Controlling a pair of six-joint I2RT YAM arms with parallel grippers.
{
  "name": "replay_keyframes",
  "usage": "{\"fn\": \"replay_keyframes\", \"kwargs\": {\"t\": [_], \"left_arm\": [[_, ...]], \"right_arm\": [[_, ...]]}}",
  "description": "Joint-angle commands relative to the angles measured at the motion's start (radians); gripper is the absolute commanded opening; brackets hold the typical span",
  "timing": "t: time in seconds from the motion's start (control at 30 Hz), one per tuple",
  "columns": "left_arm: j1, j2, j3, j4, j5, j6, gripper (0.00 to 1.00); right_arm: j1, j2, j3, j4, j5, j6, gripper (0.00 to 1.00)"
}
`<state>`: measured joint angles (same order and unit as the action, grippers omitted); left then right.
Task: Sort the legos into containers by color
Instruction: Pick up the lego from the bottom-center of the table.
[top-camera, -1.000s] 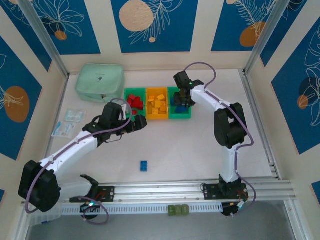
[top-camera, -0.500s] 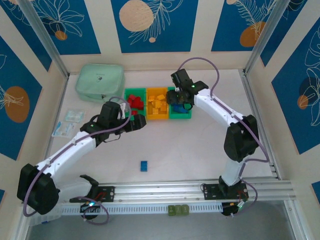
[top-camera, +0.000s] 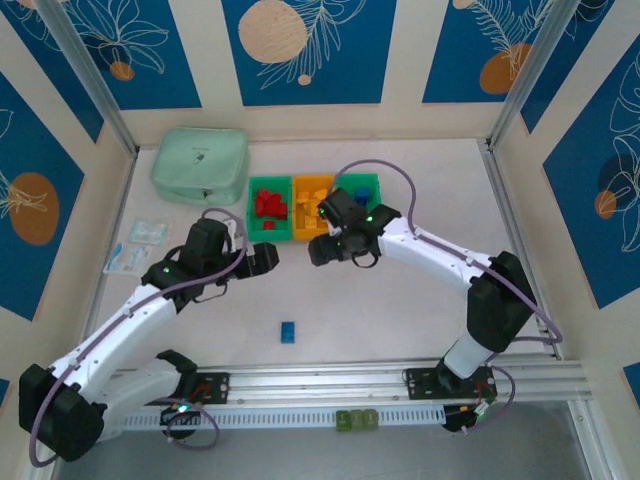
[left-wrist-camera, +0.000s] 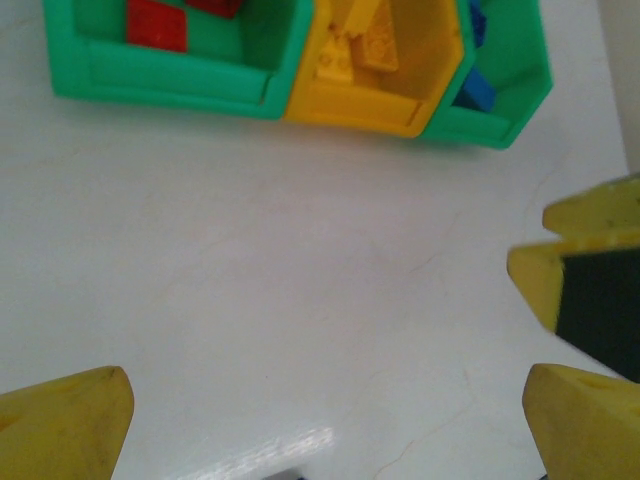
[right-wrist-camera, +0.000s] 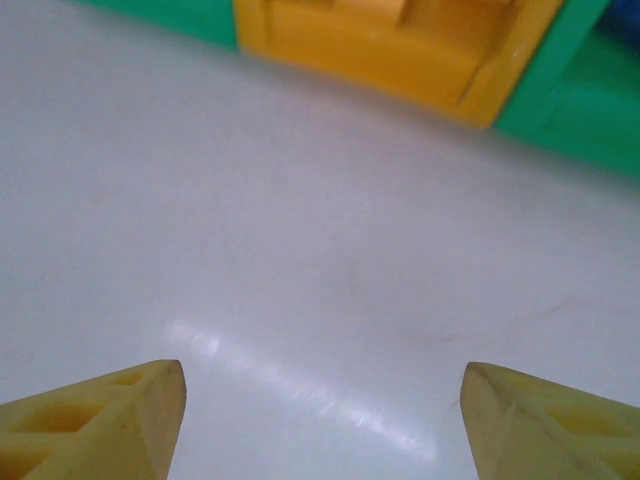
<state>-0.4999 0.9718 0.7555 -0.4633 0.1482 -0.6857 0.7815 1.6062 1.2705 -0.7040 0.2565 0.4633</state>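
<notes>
Overhead, lone blue lego (top-camera: 288, 331) on table (top-camera: 400, 290) | left hand (left-wrist-camera: 325, 400) spread | right hand (right-wrist-camera: 322, 395) spread, empty

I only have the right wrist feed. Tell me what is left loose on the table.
Observer: One blue lego lies alone on the table, nearer the arm bases than either gripper.
Operator: Name the bin it belongs in.
Observer: The green bin at the right end of the row holds the blue bricks.
Operator: Report the left gripper.
Observer: The left gripper is open and empty. It faces the yellow bin, close beside your right gripper.
</notes>
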Motion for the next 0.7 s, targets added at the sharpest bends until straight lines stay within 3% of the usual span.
{"fn": "replay_keyframes", "kwargs": {"t": [0.0, 0.33, 0.67], "left_arm": [[0.011, -0.049, -0.048, -0.057, -0.033, -0.032, 0.99], [0.012, -0.163, -0.116, -0.157, -0.089, -0.064, 0.99], [0.016, -0.241, -0.140, -0.226, -0.128, -0.088, 0.99]], "right_arm": [[0.054, -0.028, -0.050, -0.007, -0.058, 0.082, 0.76], [0.234, 0.036, -0.121, 0.096, -0.101, 0.231, 0.91], [0.342, 0.165, -0.053, 0.100, -0.091, 0.251, 0.93]]}}
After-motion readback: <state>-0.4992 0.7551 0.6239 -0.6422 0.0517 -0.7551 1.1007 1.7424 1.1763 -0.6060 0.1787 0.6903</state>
